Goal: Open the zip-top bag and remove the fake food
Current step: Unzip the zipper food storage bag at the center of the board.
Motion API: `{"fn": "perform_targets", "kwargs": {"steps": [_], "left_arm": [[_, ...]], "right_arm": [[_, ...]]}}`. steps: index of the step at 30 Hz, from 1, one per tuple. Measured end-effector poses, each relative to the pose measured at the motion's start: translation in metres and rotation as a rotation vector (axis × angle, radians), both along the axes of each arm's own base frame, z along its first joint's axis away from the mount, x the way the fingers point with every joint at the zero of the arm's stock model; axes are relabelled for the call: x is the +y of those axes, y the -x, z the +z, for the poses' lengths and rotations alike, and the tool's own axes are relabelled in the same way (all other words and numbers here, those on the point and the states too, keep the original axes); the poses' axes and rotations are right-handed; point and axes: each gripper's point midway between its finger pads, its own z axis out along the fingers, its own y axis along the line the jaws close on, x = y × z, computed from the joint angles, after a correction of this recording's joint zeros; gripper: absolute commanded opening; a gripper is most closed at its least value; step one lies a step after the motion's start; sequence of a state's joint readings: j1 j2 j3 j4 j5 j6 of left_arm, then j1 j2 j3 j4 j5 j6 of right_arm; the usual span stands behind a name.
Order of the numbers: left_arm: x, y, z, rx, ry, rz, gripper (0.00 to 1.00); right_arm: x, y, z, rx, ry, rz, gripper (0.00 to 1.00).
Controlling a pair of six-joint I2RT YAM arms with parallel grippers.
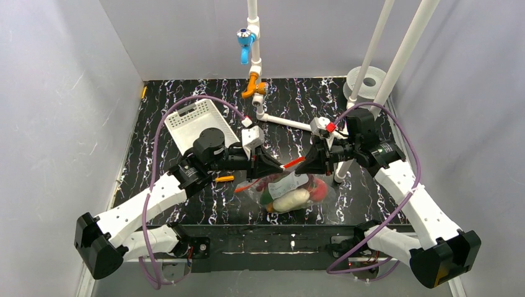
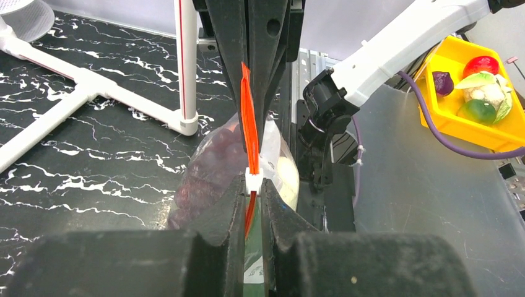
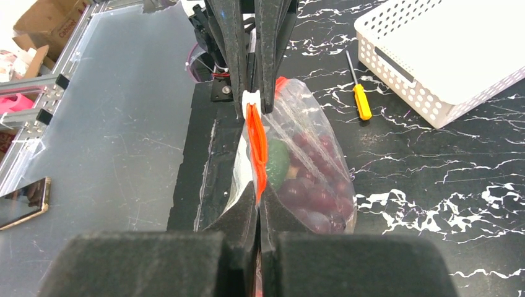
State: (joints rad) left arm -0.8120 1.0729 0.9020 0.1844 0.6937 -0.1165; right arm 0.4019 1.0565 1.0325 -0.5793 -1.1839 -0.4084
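The left gripper (image 2: pixel 252 185) is clamped on the white slider (image 2: pixel 254 179). The right gripper (image 3: pixel 259 201) pinches the orange strip (image 3: pixel 257 142) at its other end, so the strip runs taut between them. Below it the bag (image 3: pixel 316 154) sags by the middle of the table's (image 1: pixel 204 204) near edge. Its film looks thin, soft and slippery, so the stiffer strip and slider are probably the surest holds. Inside are grapes (image 3: pixel 309 195), a green piece (image 3: pixel 277 164), a white piece (image 1: pixel 291 200) and a red piece (image 1: pixel 319 189), likely light, hard and prone to roll. The basket (image 3: pixel 446 55) towards the far left corner looks empty.
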Motion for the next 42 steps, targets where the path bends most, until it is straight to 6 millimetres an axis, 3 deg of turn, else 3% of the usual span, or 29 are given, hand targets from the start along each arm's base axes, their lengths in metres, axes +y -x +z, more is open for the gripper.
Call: {"fn": "perform_targets", "kwargs": {"steps": [27, 42], "left_arm": [[0.041, 0.012, -0.007, -0.009, -0.02, 0.142, 0.0], [0.05, 0.011, -0.012, -0.007, -0.031, 0.186, 0.0]], "right_arm": [[-0.006, 0.011, 0.013, -0.068, -0.031, 0.053, 0.01], [-0.009, 0.012, 0.011, -0.083, -0.029, 0.053, 0.01]]}}
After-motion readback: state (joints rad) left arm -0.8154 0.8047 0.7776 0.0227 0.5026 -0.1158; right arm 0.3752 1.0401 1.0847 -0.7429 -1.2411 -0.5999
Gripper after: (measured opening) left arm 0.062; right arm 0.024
